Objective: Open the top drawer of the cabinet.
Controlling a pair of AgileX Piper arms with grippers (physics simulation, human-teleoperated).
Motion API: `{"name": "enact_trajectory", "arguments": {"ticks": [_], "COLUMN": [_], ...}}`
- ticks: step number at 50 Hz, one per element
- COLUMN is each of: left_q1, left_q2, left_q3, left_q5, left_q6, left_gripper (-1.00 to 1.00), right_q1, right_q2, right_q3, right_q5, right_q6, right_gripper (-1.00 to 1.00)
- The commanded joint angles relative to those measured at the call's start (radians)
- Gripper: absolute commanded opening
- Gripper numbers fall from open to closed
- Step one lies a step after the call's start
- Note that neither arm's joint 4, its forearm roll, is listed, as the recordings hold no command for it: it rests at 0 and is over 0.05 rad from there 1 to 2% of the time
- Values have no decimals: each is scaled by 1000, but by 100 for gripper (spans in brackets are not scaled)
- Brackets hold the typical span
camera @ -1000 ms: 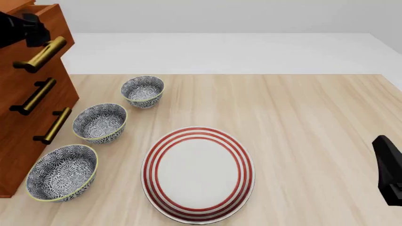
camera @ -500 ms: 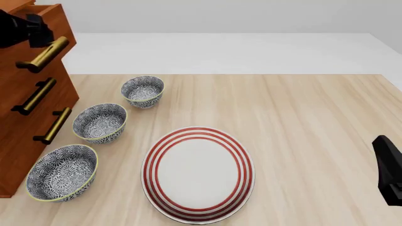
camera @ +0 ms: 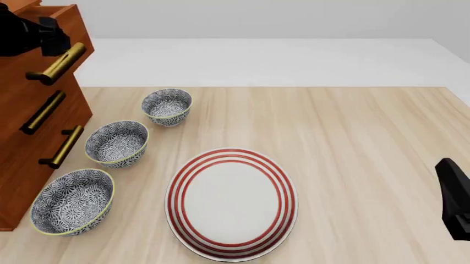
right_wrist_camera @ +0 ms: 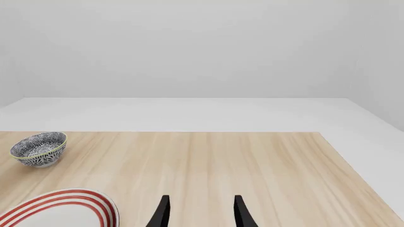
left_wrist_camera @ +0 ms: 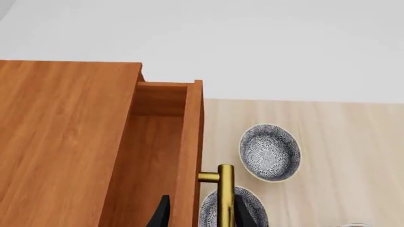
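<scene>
The cabinet [camera: 26, 165] stands at the table's left edge. Its top drawer [camera: 74, 25] is pulled partly out; the plain wood inside shows in the left wrist view [left_wrist_camera: 154, 156]. The brass handle [camera: 57, 62] sticks out from the drawer front. My left gripper [camera: 53, 34] is at the drawer's top edge. In the left wrist view [left_wrist_camera: 200, 208] its jaws stand wide, one finger on the drawer's inner side, the other beyond the handle [left_wrist_camera: 225, 198]. My right gripper [camera: 455, 201] is open and empty at the right edge, also in its wrist view [right_wrist_camera: 200, 210].
Three patterned bowls stand in a row beside the cabinet: far [camera: 167, 106], middle [camera: 116, 143], near [camera: 72, 201]. A white plate with red rings [camera: 231, 202] lies at the front centre. The two lower drawers [camera: 44, 113] are closed.
The top drawer and its handle have slid a little further out to the right, and my left gripper has moved with them. The right arm has not moved.
</scene>
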Motion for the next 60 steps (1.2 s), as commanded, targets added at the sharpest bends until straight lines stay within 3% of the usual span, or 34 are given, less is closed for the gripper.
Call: {"name": "enact_trajectory", "arguments": {"ticks": [1, 60], "left_q1": [-31, -154], "left_q2": [51, 45], "left_q3": [42, 37], "left_q5": [4, 20], "left_q6": [-4, -5], "left_gripper": [100, 100], "right_q1": [0, 0], "right_q2": [0, 0], "right_q3": [0, 0], "right_q5": [0, 0], "right_q6": [0, 0], "right_gripper": [100, 100]}}
